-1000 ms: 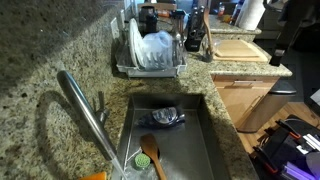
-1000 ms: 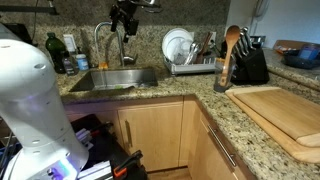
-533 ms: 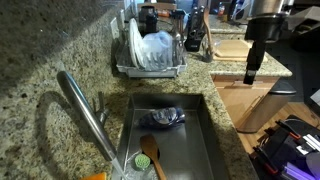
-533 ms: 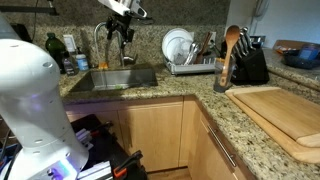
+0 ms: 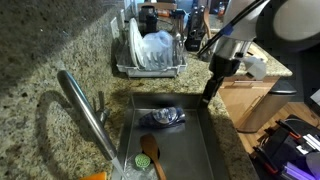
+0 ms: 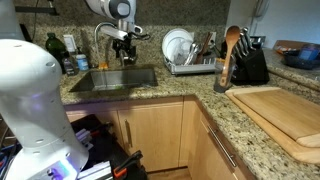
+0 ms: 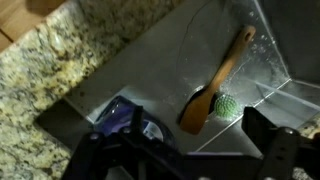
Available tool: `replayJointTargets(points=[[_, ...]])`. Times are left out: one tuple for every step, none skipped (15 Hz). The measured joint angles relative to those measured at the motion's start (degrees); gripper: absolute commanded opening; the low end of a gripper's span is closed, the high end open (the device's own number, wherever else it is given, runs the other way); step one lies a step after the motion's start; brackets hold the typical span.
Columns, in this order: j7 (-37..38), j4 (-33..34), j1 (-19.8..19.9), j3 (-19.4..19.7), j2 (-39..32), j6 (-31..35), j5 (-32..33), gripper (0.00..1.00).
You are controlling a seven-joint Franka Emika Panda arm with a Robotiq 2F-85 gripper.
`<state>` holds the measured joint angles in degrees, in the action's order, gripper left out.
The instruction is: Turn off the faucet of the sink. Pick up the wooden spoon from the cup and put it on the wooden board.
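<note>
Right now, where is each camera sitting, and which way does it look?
Exterior view: high behind the slanted brushed-steel faucet, looking down into the deep stainless-steel sink; arm and gripper hang by its rim.
Exterior view: out in the room, near counter height, facing the cabinets; the white robot base fills its left.
Wrist view: looks down into the sink; dark fingers frame the bottom.
Shared: all show the sink; the broad orange-brown wooden spoon shows in the wrist view and an exterior view.

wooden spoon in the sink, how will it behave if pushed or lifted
Probably stiff and light: the wooden spoon looks like one slim piece. Lying flat on the smooth steel sink floor, it would likely slide when pushed and be awkward to pinch.
</note>
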<state>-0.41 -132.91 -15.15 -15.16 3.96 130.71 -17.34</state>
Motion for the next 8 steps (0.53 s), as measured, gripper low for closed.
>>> replayJointTargets(points=[[3.2,1.4,-0.6,-1.2,-2.9,4.3,4.5,1.00],[6.9,3.2,-1.1,-1.9,-5.5,7.7,9.8,1.00],[10.9,5.0,-1.6,-2.0,-7.7,10.5,15.3,1.00],[14.6,6.6,-1.9,-1.9,-9.5,12.0,19.8,1.00],[15.8,7.5,-2.0,-1.9,-10.6,12.2,20.7,1.00],[15.6,7.5,-2.0,-1.9,-10.8,12.2,20.5,1.00],[15.5,7.5,-2.0,-1.9,-10.6,12.2,20.5,1.00],[15.5,7.4,-2.0,-1.9,-10.4,12.2,20.5,1.00]])
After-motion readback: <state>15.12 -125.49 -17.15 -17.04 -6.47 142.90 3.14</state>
